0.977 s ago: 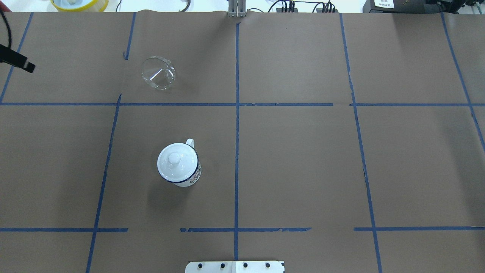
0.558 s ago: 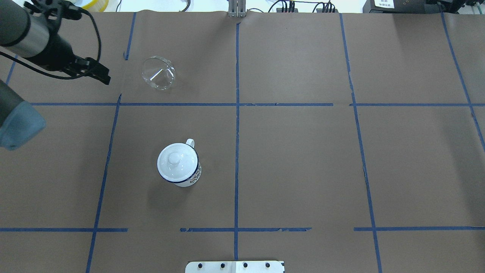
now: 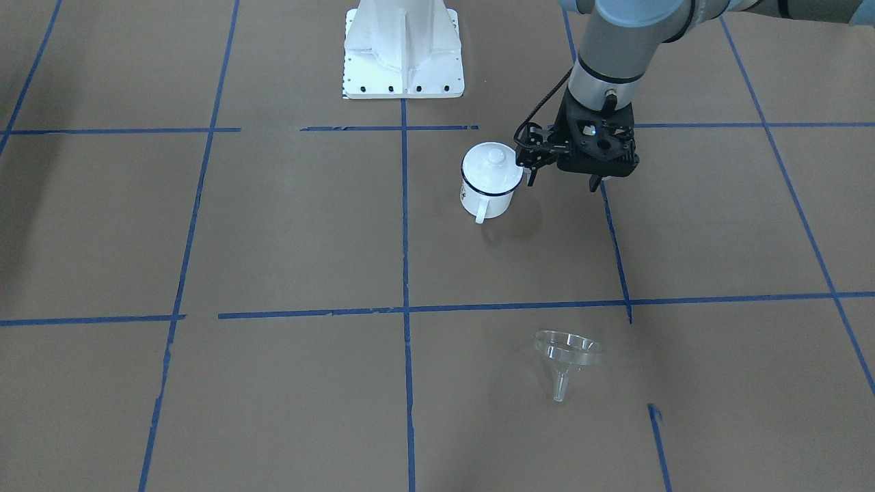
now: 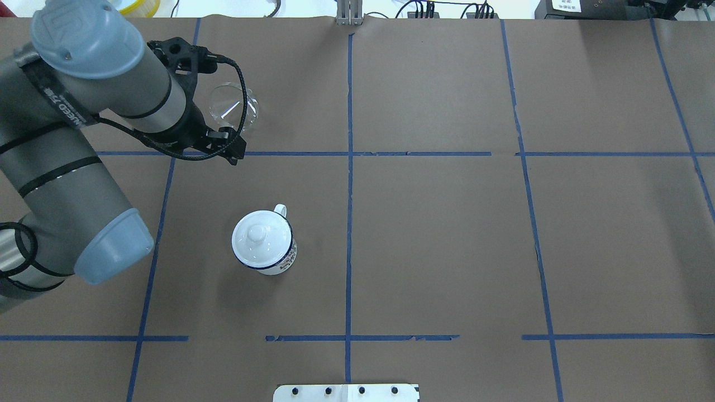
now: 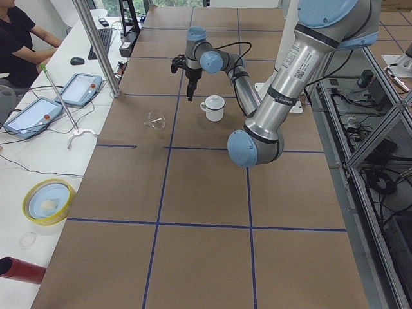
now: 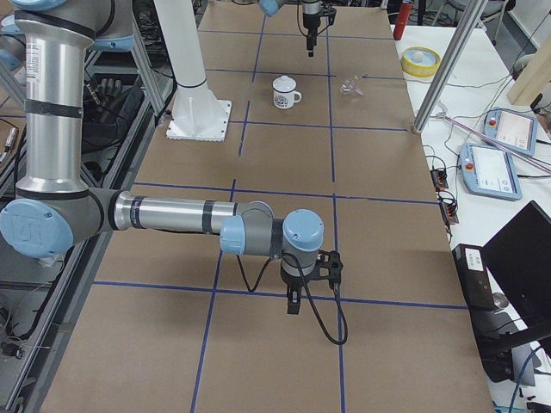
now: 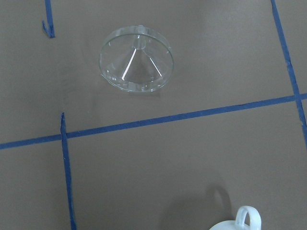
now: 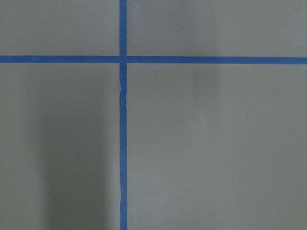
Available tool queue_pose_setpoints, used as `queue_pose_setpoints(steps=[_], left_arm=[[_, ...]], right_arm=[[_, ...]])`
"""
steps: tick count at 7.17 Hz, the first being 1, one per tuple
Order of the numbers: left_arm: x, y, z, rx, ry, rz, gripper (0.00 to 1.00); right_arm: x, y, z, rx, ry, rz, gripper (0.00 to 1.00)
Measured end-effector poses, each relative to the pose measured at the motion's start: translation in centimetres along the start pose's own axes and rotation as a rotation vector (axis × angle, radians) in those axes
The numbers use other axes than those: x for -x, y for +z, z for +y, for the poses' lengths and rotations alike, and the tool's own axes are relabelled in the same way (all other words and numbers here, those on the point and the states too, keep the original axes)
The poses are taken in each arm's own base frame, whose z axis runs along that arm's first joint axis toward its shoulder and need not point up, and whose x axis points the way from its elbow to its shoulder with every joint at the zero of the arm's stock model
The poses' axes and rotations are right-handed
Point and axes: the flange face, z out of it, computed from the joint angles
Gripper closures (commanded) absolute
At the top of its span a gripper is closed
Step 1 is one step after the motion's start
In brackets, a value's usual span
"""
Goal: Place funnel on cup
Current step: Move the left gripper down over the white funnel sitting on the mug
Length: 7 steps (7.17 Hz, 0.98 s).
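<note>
Grey left arm bends over desk, left pincer down betw. funnel & cup, wide open, empty; right pincer: empty, can't tell if open.

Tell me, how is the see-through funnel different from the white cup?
The funnel is clear; the cup is white with a dark blue rim. The funnel lies tipped on its side; the cup stands upright. The funnel's wide mouth is open; the cup wears a lid. Both are round and rest on the brown table.
</note>
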Motion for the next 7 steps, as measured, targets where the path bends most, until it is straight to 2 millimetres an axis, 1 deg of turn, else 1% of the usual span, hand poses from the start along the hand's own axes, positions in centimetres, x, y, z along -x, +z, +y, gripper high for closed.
queue_pose_setpoints(steps=[1,2,3,4,5,6,7], left_arm=[[-1.1,0.6,1.0,0.012,-0.013,0.001,0.00],[-2.6,1.6,2.5,0.036,-0.052,0.006,0.00],[-4.4,2.8,4.4,0.057,-0.102,0.006,0.00],[-6.0,4.0,6.2,0.063,-0.143,-0.004,0.02],[-7.2,4.8,7.7,0.059,-0.176,-0.015,0.11],[-7.7,5.2,8.4,0.056,-0.196,-0.021,0.23],[-8.0,5.5,8.9,0.057,-0.208,-0.022,0.33]], right_arm=[[0.0,0.0,0.0,0.000,0.000,0.000,0.00],[0.0,0.0,0.0,0.000,0.000,0.000,0.00],[0.0,0.0,0.0,0.000,0.000,0.000,0.00],[0.0,0.0,0.0,0.000,0.000,0.000,0.00],[0.0,0.0,0.0,0.000,0.000,0.000,0.00],[0.0,0.0,0.0,0.000,0.000,0.000,0.00],[0.0,0.0,0.0,0.000,0.000,0.000,0.00]])
